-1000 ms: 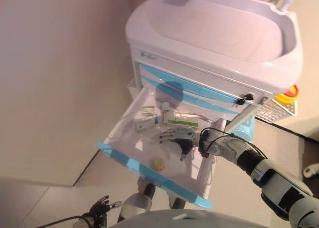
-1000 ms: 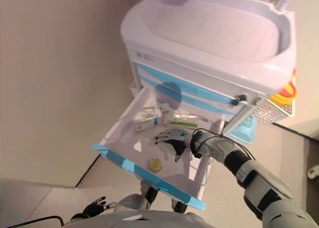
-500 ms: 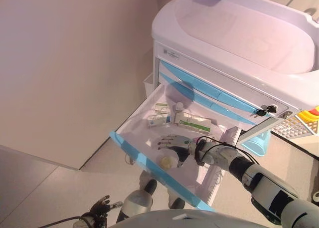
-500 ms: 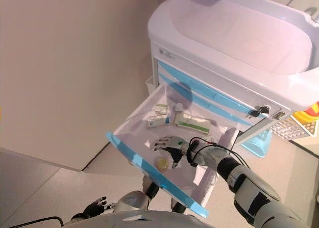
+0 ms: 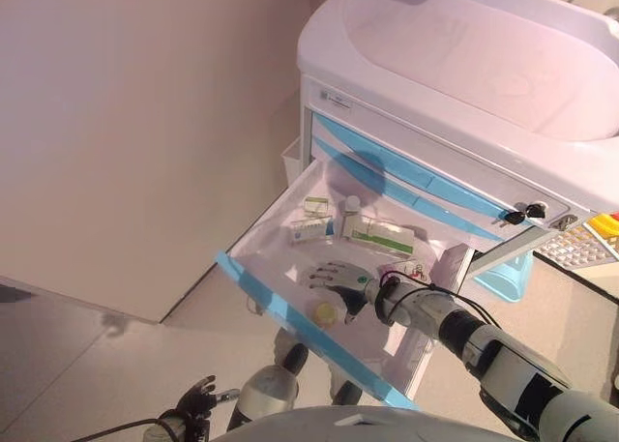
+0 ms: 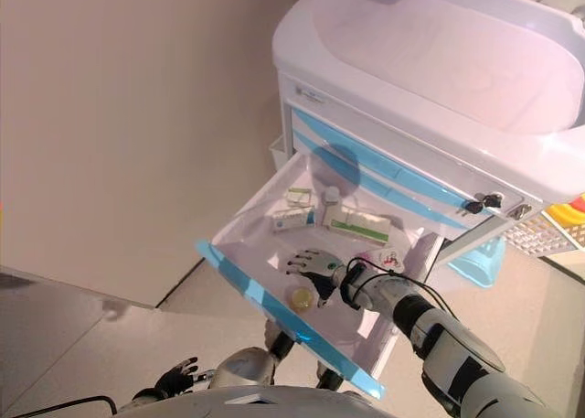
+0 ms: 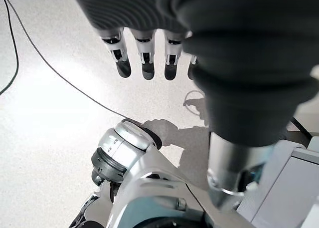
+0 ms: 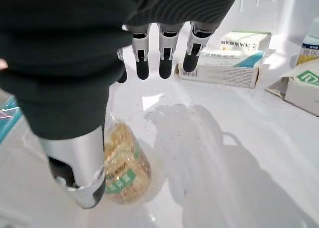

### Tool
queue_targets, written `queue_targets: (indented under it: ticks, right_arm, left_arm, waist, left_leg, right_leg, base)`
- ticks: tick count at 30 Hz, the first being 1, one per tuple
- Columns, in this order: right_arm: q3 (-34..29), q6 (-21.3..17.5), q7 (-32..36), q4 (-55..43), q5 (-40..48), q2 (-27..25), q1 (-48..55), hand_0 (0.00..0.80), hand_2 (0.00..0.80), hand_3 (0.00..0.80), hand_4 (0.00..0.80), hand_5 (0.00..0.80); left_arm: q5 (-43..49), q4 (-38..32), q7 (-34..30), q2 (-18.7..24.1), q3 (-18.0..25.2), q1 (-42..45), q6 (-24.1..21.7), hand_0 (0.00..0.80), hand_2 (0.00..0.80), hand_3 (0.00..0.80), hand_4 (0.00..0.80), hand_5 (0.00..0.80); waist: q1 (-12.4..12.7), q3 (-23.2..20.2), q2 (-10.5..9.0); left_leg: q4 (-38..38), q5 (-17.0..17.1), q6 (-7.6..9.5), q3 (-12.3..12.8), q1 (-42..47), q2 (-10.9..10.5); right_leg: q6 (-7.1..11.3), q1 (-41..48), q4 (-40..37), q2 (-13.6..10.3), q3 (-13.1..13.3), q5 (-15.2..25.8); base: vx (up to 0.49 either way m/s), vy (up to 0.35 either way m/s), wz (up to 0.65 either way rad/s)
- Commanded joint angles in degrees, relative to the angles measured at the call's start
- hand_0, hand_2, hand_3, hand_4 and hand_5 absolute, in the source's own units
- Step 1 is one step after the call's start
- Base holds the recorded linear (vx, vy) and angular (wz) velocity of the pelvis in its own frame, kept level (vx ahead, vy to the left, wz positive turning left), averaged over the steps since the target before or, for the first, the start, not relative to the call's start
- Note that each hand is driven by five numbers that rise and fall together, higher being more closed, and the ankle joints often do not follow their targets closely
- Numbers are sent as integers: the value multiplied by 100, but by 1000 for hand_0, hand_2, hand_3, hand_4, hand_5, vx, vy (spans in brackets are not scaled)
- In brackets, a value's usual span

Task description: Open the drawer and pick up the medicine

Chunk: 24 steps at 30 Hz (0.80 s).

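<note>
Drawer (image 5: 253, 285) already open; small round yellow medicine pack (image 8: 122, 168) lying on its floor near the blue front. Right robot hand (image 5: 336, 278) hovering just above it, fingers straight, holding nothing. Best lowered with thumb beside the pack, then curled round it. Boxes (image 5: 382, 236) and a bottle (image 5: 352, 207) further back, well apart. Left robot hand (image 5: 196, 399) idle, well above the floor, relaxed and empty.

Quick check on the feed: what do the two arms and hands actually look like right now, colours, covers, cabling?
Both arms are silver-grey with dark bands at the joints. The right hand has silver fingers with dark tips, a dark ribbed cover on its palm side, and a thin black cable looped round the wrist. The left hand looks the same: dark ribbed cover, silver dark-tipped fingers in a row, a silver thumb set apart.
</note>
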Motion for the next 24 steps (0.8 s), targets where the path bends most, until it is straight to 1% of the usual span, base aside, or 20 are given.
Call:
queue_targets:
  ticks: [1,3,13,24]
  right_arm:
    - [240,-57,-242,-141,-59,92,-93,0,0,0,0,0]
    - [261,-38,-262,-148,-112,121,-54,0,0,0,0,0]
    - [349,-225,-221,-100,-161,155,-22,0,0,0,0,0]
    - [397,-203,-359,-33,-217,238,76,0,0,0,0,0]
  left_arm:
    - [77,205,-59,-6,-252,-201,-157,0,0,0,0,0]
    - [84,200,-46,-19,-251,-194,-169,0,0,0,0,0]
    - [92,210,-65,12,-250,-247,-129,0,0,0,0,0]
    - [108,223,-55,-10,-279,-247,-155,0,0,0,0,0]
  waist:
    - [71,-62,-35]
    - [75,-53,-36]
    - [86,-50,-61]
    - [115,-22,-53]
  left_leg:
    - [48,-318,-16,-46,-110,-162]
    - [49,-318,-17,-44,-116,-162]
    - [32,-307,-12,-55,-118,-163]
    - [34,-337,-13,-47,-101,-160]
  right_leg:
    - [343,285,179,-110,106,-330]
    - [349,278,182,-111,103,-329]
    - [357,282,157,-105,109,-320]
    - [357,299,157,-107,116,-336]
  base:
    - [0,0,0]
    - [0,0,0]
    - [0,0,0]
    - [0,0,0]
